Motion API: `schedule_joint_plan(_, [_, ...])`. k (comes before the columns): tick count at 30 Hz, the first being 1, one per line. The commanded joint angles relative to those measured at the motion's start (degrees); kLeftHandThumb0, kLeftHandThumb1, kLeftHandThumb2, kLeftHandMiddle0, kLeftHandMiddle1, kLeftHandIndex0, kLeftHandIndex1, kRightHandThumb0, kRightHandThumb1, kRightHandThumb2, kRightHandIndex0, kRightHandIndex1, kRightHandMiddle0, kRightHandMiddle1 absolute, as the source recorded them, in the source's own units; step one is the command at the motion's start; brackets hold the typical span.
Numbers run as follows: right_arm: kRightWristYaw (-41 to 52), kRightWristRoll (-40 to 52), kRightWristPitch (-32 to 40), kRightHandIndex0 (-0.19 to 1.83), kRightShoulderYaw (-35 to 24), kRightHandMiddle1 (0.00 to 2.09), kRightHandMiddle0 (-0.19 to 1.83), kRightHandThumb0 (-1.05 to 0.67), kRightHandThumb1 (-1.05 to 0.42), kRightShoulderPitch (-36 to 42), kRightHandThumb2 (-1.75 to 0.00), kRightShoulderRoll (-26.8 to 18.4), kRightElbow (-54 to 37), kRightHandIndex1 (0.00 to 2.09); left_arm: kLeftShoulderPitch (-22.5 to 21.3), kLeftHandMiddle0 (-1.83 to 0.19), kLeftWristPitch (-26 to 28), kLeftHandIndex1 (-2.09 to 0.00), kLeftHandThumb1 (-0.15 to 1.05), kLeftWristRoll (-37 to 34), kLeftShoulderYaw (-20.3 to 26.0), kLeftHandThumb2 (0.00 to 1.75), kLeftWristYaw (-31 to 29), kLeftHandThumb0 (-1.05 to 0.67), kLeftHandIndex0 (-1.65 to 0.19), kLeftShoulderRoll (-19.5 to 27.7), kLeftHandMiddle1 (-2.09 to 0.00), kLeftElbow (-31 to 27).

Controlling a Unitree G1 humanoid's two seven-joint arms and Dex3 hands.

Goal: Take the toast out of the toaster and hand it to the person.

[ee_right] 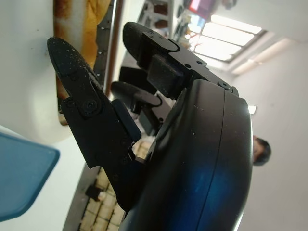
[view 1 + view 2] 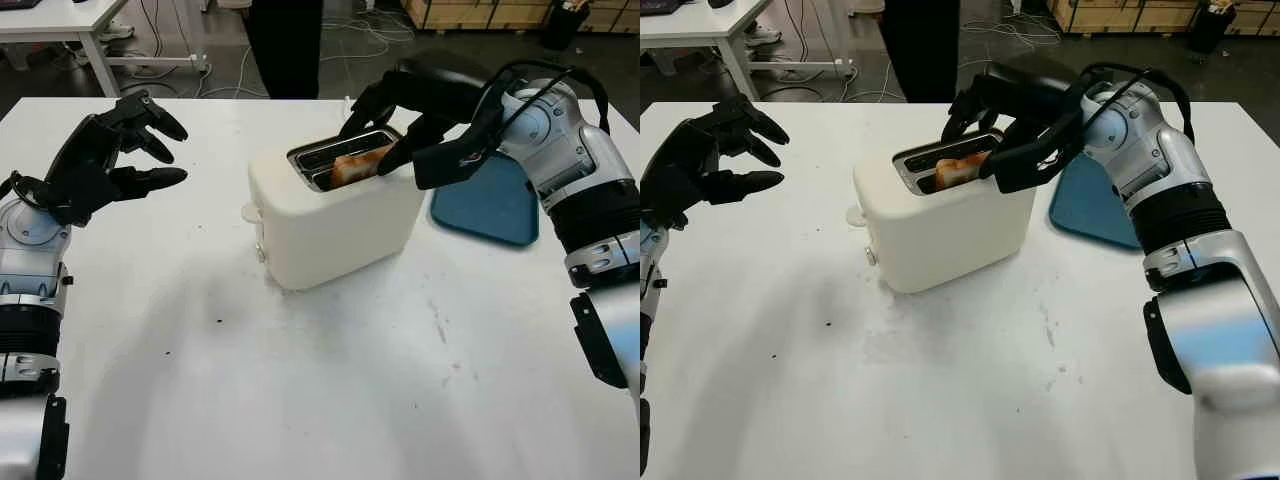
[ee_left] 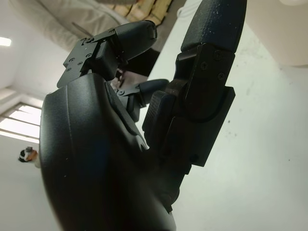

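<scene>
A white toaster stands in the middle of the white table, with a browned slice of toast sticking up from its near slot. My right hand hovers over the toaster's right end and is open. Its thumb reaches down in front of the toast and its other fingers hang behind the slots. The right wrist view shows the toast just beyond the thumb, with no firm contact to be seen. My left hand is raised at the table's left, open and holding nothing.
A blue tray lies on the table right of the toaster, under my right forearm. A person in dark trousers stands beyond the table's far edge. Desks, cables and crates fill the floor behind.
</scene>
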Motion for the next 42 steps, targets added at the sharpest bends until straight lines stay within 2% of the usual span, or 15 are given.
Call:
schedule_joint_plan(1, [0.2, -0.2, 0.7, 0.77, 0.5, 0.01, 0.97, -0.54, -0.66, -0.8, 0.0, 0.6, 0.7, 0.74, 0.3, -0.29, 0.0, -1.38, 0.92, -0.6, 0.3, 0.03, 0.0, -1.05, -0.24, -0.1, -1.48, -0.2])
schedule_joint_plan(8, [-0.6, -1.0, -0.4, 0.8, 1.4, 0.01, 0.98, -0.51, -0.66, -1.4, -0.01, 1.2, 2.8, 0.58, 0.4, -0.3, 0.1, -1.37, 0.92, -0.7, 0.4, 0.03, 0.1, -1.05, -0.26, -0.1, -1.47, 0.0])
schedule_joint_plan(19, [-3.5, -1.2, -2.7, 0.86, 2.5, 0.03, 1.04, -0.48, -0.65, -1.6, 0.0, 1.8, 5.6, 0.61, 0.5, -0.3, 0.5, -1.36, 0.92, -0.6, 0.4, 0.03, 0.3, -1.05, -0.26, -0.1, -1.47, -0.3])
schedule_joint_plan(21, [-3.1, -1.0, -2.8, 0.82, 2.6, 0.03, 1.05, -0.48, -0.65, -1.6, 0.0, 1.9, 5.7, 0.97, 0.6, -0.3, 0.4, -1.37, 0.92, -0.5, 0.4, 0.03, 0.4, -1.05, -0.26, -0.1, -1.47, -0.3])
schedule_joint_plan(27, [-0.4, -0.1, -2.3, 0.8, 2.6, 0.04, 1.11, -0.47, -0.65, -1.6, 0.0, 2.0, 5.8, 1.45, 0.4, -0.3, -0.4, -1.36, 0.92, -0.5, 0.4, 0.04, 0.1, -1.05, -0.25, -0.1, -1.47, 0.2])
schedule_joint_plan(29, [1.0, 0.5, -1.7, 0.83, 2.3, 0.05, 1.14, -0.46, -0.64, -1.5, 0.0, 2.2, 5.6, 1.39, 0.4, -0.29, -0.1, -1.36, 0.92, -0.7, 0.4, 0.04, 0.1, -1.05, -0.25, -0.1, -1.47, 0.0])
schedule_joint_plan(30, [1.5, 0.6, -1.5, 0.87, 2.3, 0.05, 1.17, -0.46, -0.65, -1.5, 0.0, 2.2, 5.4, 1.21, 0.4, -0.3, 0.1, -1.36, 0.92, -0.7, 0.5, 0.04, 0.1, -1.05, -0.25, -0.1, -1.47, -0.1])
schedule_joint_plan(32, [1.9, 0.3, -1.6, 0.96, 2.5, 0.08, 1.25, -0.47, -0.66, -1.6, 0.0, 2.0, 5.2, 1.05, 0.5, -0.3, 0.5, -1.36, 0.92, -0.9, 0.5, 0.03, 0.1, -1.05, -0.25, -0.1, -1.47, -0.3])
schedule_joint_plan(33, [1.5, -0.5, -1.9, 1.01, 2.9, 0.11, 1.31, -0.49, -0.67, -1.6, 0.0, 1.8, 5.0, 1.03, 0.5, -0.3, 0.4, -1.37, 0.92, -0.8, 0.5, 0.03, 0.1, -1.05, -0.25, -0.1, -1.47, -0.3])
schedule_joint_plan(35, [0.3, -2.1, -2.7, 1.02, 3.6, 0.16, 1.38, -0.55, -0.69, -1.7, 0.0, 1.3, 4.4, 1.25, 0.5, -0.3, 0.3, -1.37, 0.92, -0.5, 0.5, 0.03, 0.4, -1.05, -0.25, 0.0, -1.47, -0.3])
schedule_joint_plan(36, [-0.6, -2.8, -3.1, 1.01, 3.8, 0.26, 1.39, -0.6, -0.71, -1.7, 0.0, 1.1, 4.2, 1.46, 0.5, -0.3, 0.2, -1.37, 0.92, -0.4, 0.5, 0.03, 0.4, -1.05, -0.25, 0.1, -1.47, -0.3])
schedule_joint_plan(37, [-1.7, -3.6, -3.5, 1.0, 4.1, 0.51, 1.32, -0.64, -0.72, -1.5, 0.0, 0.9, 3.9, 1.63, 0.5, -0.3, 0.0, -1.37, 0.92, -0.3, 0.5, 0.03, 0.4, -1.05, -0.25, 0.1, -1.47, -0.2])
schedule_joint_plan(39, [-4.2, -5.3, -4.4, 1.08, 4.6, 1.26, 1.09, -0.7, -0.77, -1.4, -0.01, 0.5, 3.4, 1.72, 0.4, -0.29, -0.5, -1.37, 0.92, -0.6, 0.5, 0.04, 0.2, -1.05, -0.24, 0.0, -1.48, 0.2])
schedule_joint_plan(40, [-4.9, -5.9, -4.5, 1.09, 4.8, 1.42, 1.04, -0.7, -0.79, -1.3, -0.01, 0.4, 3.2, 1.73, 0.4, -0.29, -0.3, -1.37, 0.92, -0.6, 0.5, 0.04, 0.2, -1.05, -0.25, 0.0, -1.48, 0.2])
schedule_joint_plan(42, [-5.5, -6.4, -4.6, 1.09, 5.2, 1.53, 0.99, -0.7, -0.83, -1.3, -0.02, 0.1, 3.1, 1.74, 0.3, -0.29, -0.1, -1.37, 0.92, -0.6, 0.6, 0.04, 0.2, -1.05, -0.25, 0.0, -1.48, 0.2])
